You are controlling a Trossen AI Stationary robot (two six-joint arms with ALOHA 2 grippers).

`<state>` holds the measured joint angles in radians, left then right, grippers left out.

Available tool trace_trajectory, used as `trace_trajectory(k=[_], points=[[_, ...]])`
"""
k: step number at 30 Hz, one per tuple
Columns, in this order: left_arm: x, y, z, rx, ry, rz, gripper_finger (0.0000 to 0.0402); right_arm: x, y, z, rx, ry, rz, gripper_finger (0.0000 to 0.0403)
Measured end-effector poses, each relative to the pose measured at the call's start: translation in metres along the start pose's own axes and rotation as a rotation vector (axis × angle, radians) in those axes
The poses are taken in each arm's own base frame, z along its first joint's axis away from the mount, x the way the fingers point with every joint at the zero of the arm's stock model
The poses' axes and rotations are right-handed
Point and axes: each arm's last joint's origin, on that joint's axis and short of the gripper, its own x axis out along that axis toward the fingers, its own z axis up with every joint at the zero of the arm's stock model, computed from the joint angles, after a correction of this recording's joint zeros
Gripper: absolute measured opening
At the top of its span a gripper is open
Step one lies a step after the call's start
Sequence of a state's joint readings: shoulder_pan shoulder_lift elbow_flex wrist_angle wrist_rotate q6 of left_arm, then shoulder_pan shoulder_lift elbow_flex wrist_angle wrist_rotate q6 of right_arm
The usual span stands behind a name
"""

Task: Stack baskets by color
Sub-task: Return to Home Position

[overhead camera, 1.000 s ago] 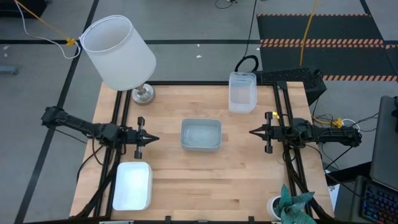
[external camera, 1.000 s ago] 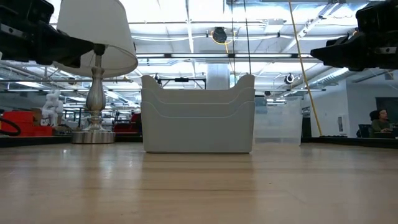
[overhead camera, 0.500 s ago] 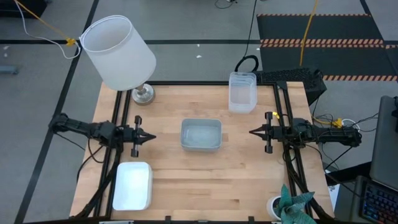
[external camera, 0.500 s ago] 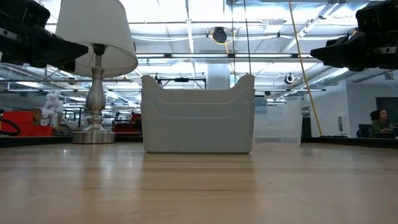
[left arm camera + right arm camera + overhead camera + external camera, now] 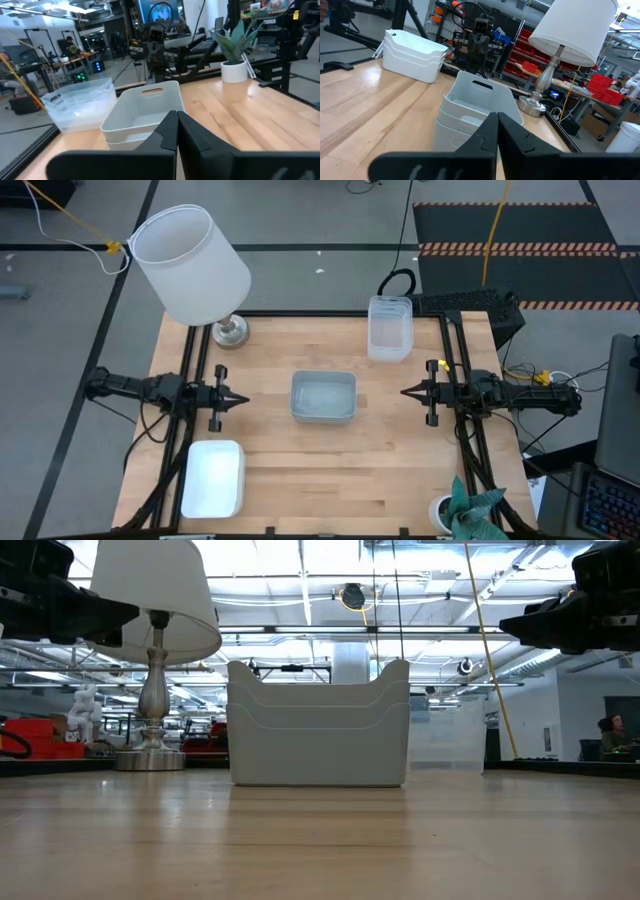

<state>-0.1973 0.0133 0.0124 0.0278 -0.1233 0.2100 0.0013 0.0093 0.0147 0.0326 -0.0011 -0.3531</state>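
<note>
Left arm's tucking back: left gripper point(image 5: 244, 397) has eased away from the grey-blue stack point(image 5: 323, 397), fingers pressed together, carrying nothing. Right gripper point(image 5: 408, 391) hasn't budged on that stack's opposite side, fingers together too, empty. Clear stack point(image 5: 390, 328) sits beyond the grey-blue one, right-arm side; white stack point(image 5: 213, 478) sits nearer than it, left-arm side. Risk looks slim: a wide homeward swing could clip the lamp point(image 5: 190, 265), far-left of the grey-blue stack.

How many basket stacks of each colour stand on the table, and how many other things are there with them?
White basket stack: 1
Grey-blue basket stack: 1
Transparent basket stack: 1
Lamp: 1
Potted plant: 1
Total: 5
</note>
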Motion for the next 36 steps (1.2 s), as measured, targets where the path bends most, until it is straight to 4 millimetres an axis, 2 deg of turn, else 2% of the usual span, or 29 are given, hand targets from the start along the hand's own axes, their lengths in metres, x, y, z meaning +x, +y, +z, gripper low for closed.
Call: trace_trajectory(k=[18,28,36], points=[[0.0005,0.0040,-0.0028,0.008,0.015,-0.023,0.0002,0.0000,0.0000,0.0000,0.000,0.000,0.000,0.0000],[0.0005,0.0040,-0.0029,0.010,0.015,-0.023,0.0016,0.0000,0.0000,0.0000,0.000,0.000,0.000,0.0000],[0.0005,0.0043,-0.0031,0.045,0.016,-0.021,0.0009,0.0000,0.0000,0.0000,0.000,0.000,0.000,0.0000]])
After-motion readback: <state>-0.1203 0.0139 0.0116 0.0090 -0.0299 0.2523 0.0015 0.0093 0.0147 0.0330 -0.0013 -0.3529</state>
